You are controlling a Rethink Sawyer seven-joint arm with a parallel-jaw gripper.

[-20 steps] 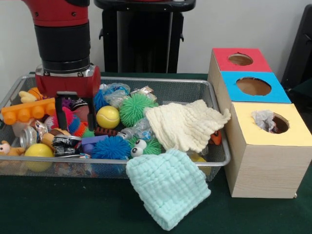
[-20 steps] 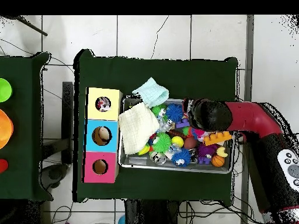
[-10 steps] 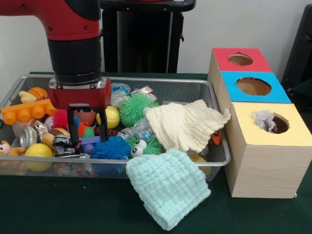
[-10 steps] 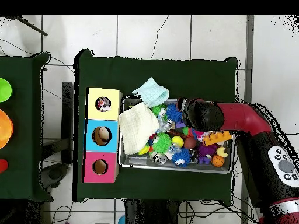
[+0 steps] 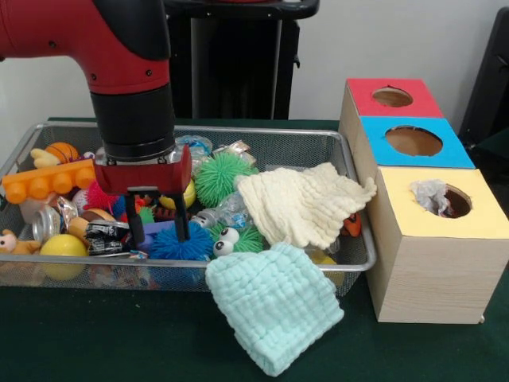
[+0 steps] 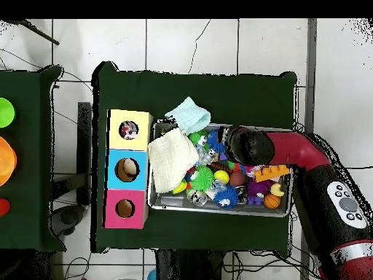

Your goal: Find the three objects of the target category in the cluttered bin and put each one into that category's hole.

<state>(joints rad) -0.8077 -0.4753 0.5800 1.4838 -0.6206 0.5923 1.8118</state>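
Two cloths (image 5: pixel 302 203) beside claw (image 5: pixel 159 235), open

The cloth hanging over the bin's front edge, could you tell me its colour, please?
The cloth is pale mint green, with a quilted texture; the front view shows it best.

White tiled floor (image 6: pixel 175 44), pale wall (image 5: pixel 398 40), green-covered table (image 5: pixel 119 334).

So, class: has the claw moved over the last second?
Yes. In the front view the claw has shifted right along the bin, toward the yellow box.
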